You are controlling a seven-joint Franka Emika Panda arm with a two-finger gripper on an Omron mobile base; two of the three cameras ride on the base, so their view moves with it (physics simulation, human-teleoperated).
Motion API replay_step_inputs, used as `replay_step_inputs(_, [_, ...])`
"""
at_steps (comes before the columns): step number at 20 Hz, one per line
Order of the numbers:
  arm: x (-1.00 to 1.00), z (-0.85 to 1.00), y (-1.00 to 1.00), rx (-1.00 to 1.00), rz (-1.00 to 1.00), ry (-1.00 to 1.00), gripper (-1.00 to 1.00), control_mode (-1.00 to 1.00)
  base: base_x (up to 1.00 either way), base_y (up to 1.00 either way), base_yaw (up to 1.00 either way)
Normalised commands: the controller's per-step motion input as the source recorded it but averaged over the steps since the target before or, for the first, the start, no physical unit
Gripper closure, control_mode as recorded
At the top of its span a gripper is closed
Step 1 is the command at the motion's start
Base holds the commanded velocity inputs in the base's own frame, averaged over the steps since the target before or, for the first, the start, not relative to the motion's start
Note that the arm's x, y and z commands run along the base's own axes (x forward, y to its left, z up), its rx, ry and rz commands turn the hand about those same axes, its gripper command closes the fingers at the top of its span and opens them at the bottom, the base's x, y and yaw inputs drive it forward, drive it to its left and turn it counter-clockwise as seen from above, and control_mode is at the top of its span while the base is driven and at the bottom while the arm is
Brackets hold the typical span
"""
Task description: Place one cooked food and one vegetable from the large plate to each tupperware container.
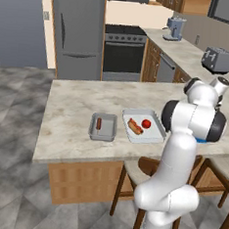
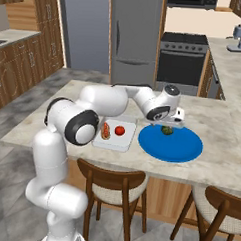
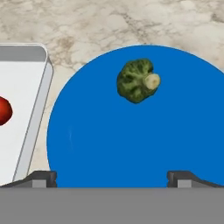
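Note:
The large blue plate lies on the counter with a small dark green lumpy vegetable on its far part. My gripper hangs just above that piece, jaws wide apart and empty; in the hand view the green piece sits ahead of the open fingertips over the plate. Left of the plate, the shallow whitish container holds a hot dog and a red tomato. The smaller grey container holds a bare sausage.
Wooden stools stand under the counter's near edge. A toaster and a coffee machine sit on the back counter, with a stove and fridge beyond. Bare marble spreads left of the containers.

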Motion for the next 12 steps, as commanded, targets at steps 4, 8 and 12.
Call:
replay_step_inputs(4, [0.3, -0.05, -0.13, 0.09, 0.07, -0.09, -1.0, -1.0, 0.0, 0.0, 0.0])
replay_step_inputs(8, [0.44, -0.17, -0.16, 0.06, 0.07, -0.06, -1.0, -1.0, 0.0, 0.0, 0.0])
replay_step_inputs(12, [0.51, -0.12, -0.29, 0.05, 0.1, 0.0, -1.0, -1.0, 0.0, 0.0, 0.0])
